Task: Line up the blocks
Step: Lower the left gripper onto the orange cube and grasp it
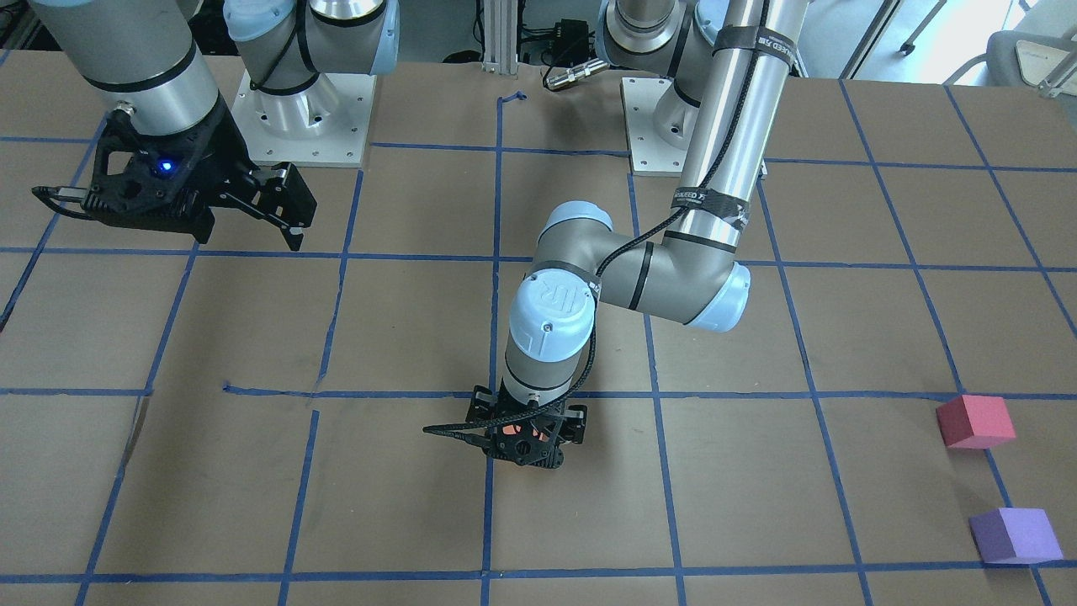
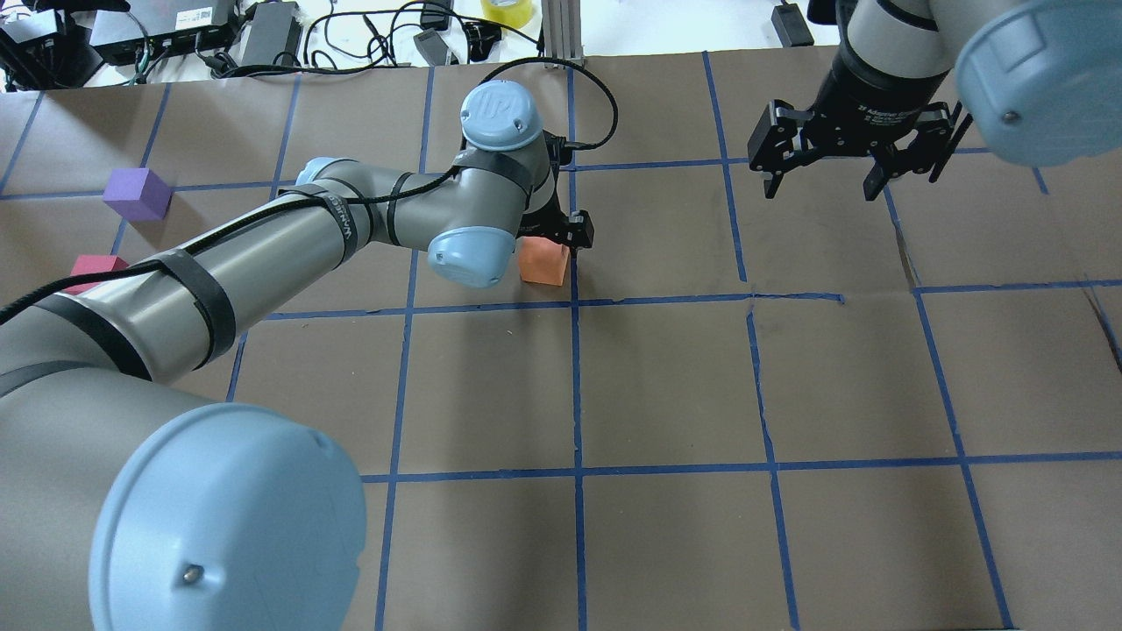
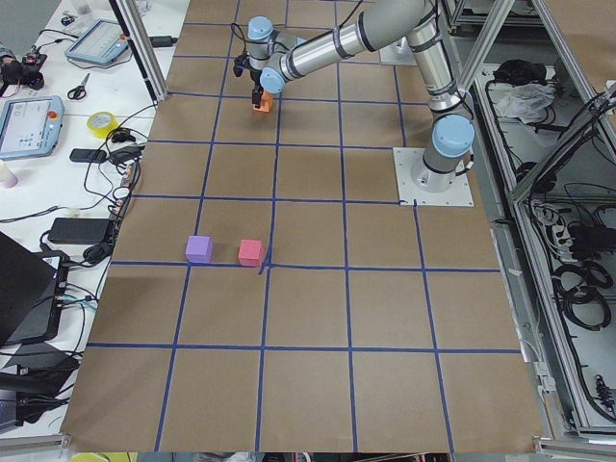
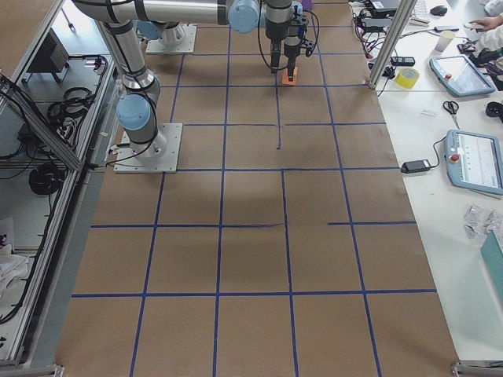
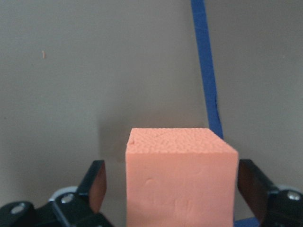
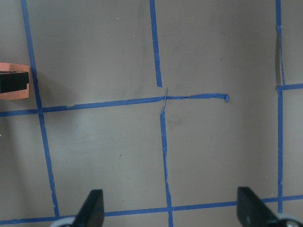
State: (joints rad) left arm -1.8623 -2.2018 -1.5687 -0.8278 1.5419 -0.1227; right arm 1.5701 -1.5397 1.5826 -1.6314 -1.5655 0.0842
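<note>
Three blocks: orange cube (image 2: 543, 264), half hidden between the left gripper (image 1: 526, 442)'s parted jaws; pinkish-red cube (image 2: 98, 265), arm-clipped, and purple cube (image 2: 137, 194) near the table (image 2: 666, 386)'s left edge. Right gripper (image 2: 822, 188) gapes empty.

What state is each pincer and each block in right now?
Left pincer: open, fingers straddling the orange block.
Right pincer: open, empty, held above the table.
Orange block: resting on the table between the left pincer's fingers, not clamped.
Pinkish-red block: lying free on the table, untouched.
Purple block: lying free beside the pinkish-red one, a gap between them.
</note>
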